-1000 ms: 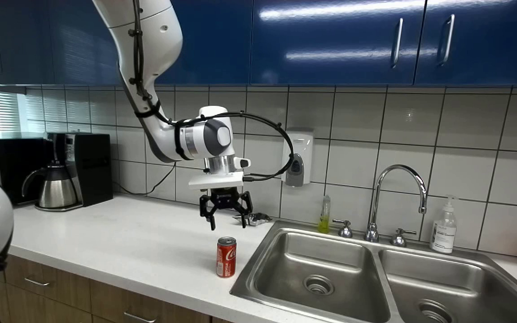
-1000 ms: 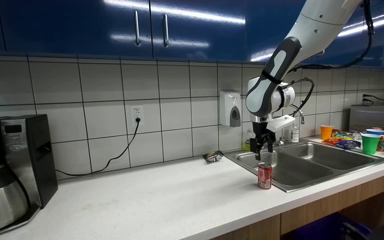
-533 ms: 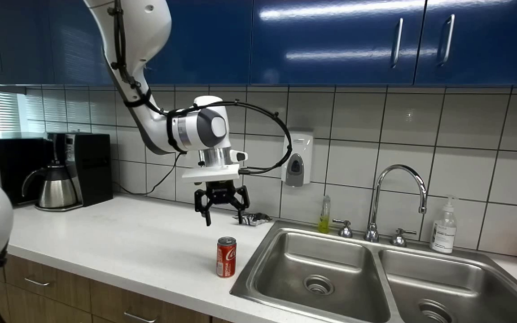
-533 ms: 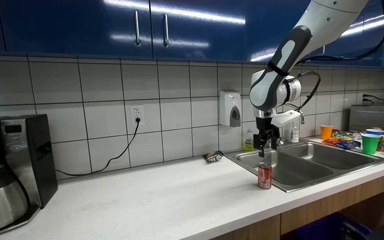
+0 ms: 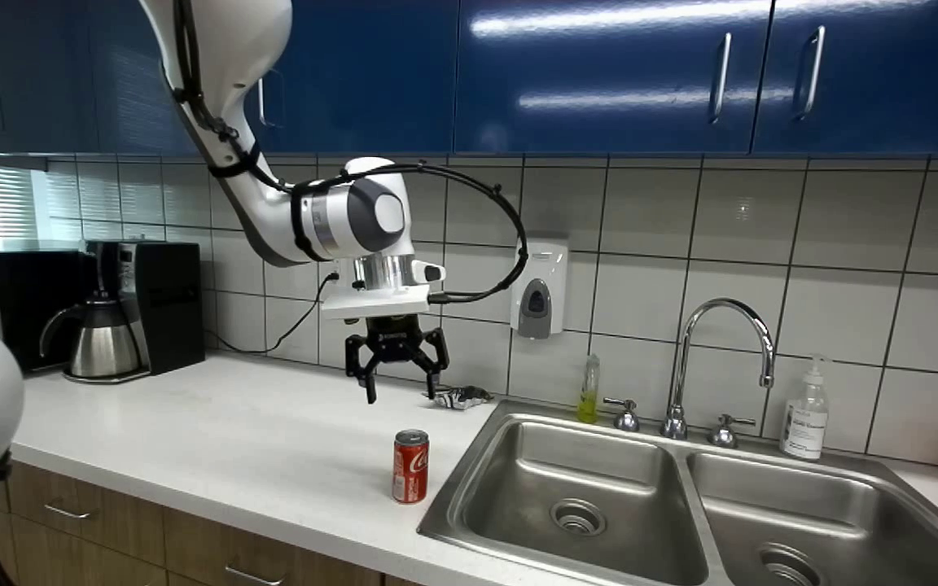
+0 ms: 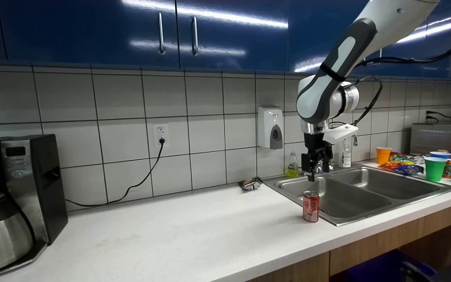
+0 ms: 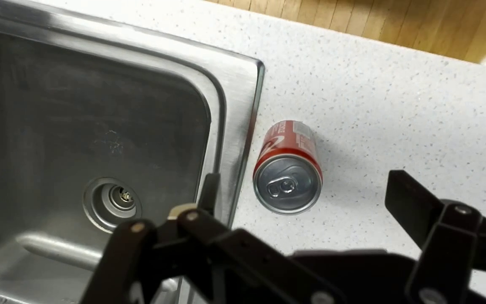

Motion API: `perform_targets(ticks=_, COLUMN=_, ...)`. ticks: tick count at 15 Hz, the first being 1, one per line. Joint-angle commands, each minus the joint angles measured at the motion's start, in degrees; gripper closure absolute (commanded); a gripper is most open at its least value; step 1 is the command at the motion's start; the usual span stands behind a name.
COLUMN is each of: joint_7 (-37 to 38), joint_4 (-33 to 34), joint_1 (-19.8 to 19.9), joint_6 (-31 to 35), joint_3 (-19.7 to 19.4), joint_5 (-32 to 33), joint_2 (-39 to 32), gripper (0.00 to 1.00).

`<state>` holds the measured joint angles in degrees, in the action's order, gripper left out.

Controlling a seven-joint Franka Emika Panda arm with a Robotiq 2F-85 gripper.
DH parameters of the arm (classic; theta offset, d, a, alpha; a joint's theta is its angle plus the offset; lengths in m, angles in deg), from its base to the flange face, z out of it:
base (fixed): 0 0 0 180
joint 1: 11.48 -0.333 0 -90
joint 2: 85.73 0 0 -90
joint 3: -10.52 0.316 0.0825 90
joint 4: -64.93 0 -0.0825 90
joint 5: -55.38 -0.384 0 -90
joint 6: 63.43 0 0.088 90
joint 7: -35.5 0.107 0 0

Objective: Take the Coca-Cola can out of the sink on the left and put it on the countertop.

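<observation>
The red Coca-Cola can (image 5: 410, 468) stands upright on the white countertop (image 5: 257, 439), just beside the sink rim (image 5: 446, 513). It also stands there in an exterior view (image 6: 311, 207), and in the wrist view the can (image 7: 288, 147) shows its silver lid, apart from the sink edge (image 7: 236, 93). My gripper (image 5: 401, 397) is open and empty, above the can and apart from it. It also shows in an exterior view (image 6: 319, 174). In the wrist view the fingers of the gripper (image 7: 304, 185) are spread wide, with the can's top between and below them.
A crumpled wrapper (image 5: 462, 397) lies by the tiled wall. The faucet (image 5: 721, 309), a yellow-green soap bottle (image 5: 589, 391) and a pump bottle (image 5: 806, 415) stand behind the sink. Cups (image 6: 435, 168), snack bags and cans are beyond it. A coffee maker (image 6: 22, 196) stands at the counter's other end.
My open gripper has risen and drawn away from the can, moving left in an exterior view and right in an exterior view. The can has stayed in place.
</observation>
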<state>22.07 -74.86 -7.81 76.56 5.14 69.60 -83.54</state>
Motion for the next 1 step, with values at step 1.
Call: perform_targets(ticks=1, joint_7=-0.05, joint_4=0.03, joint_1=0.29, joint_6=-0.15, joint_3=0.31, joint_5=-0.07, joint_2=0.03, gripper=0.00)
